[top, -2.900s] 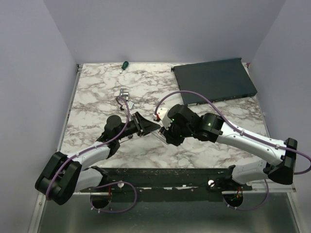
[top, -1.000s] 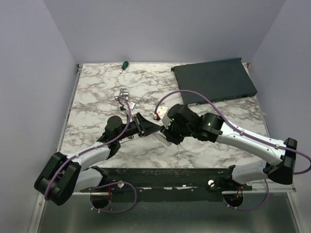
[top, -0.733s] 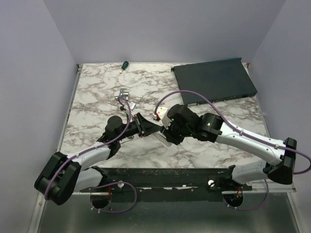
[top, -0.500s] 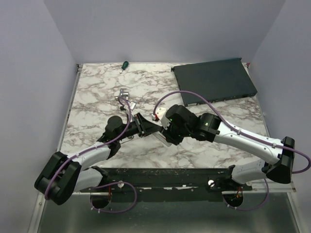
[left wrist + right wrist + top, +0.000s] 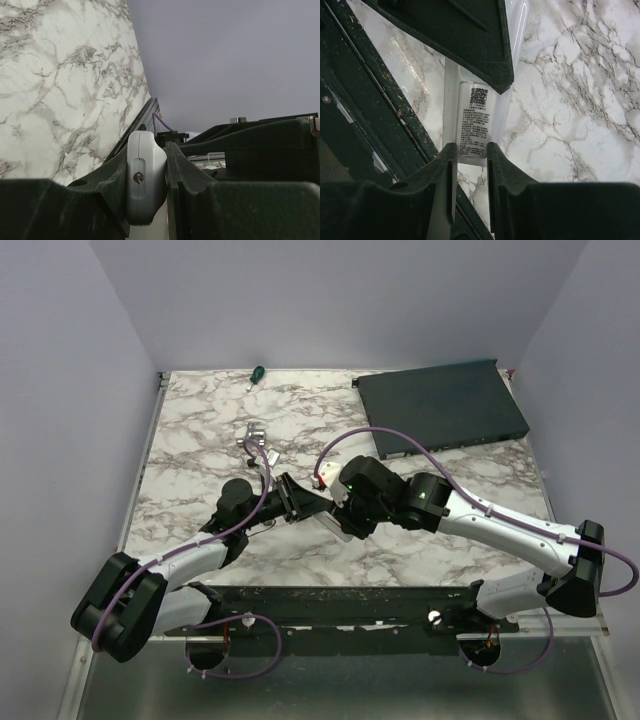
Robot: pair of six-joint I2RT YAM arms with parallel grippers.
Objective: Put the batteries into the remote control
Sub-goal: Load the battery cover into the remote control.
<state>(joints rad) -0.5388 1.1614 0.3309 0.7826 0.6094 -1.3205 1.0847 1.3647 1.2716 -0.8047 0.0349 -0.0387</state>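
The white remote control [image 5: 333, 521] is held above the near middle of the marble table, between both grippers. My left gripper [image 5: 312, 502] is shut on its far part. In the left wrist view its fingers [image 5: 146, 150] clamp the remote's rounded end [image 5: 145, 185] across its thickness. My right gripper [image 5: 345, 525] is at the remote's other end. In the right wrist view its fingertips [image 5: 470, 150] sit tight on either side of the labelled back panel [image 5: 475, 115]. The left gripper's dark finger [image 5: 460, 35] covers the remote's upper part. No orange batteries are in view.
A large dark flat box [image 5: 440, 405] lies at the back right. A green-handled screwdriver [image 5: 256, 373] lies at the back edge. A silver bracket [image 5: 253, 435] sits behind the left gripper. A black rail [image 5: 340, 595] runs along the near table edge, just below the remote [image 5: 365, 100].
The right gripper and wrist have shifted slightly left toward the left gripper. Both grippers still hold the remote, and the left arm has barely moved.
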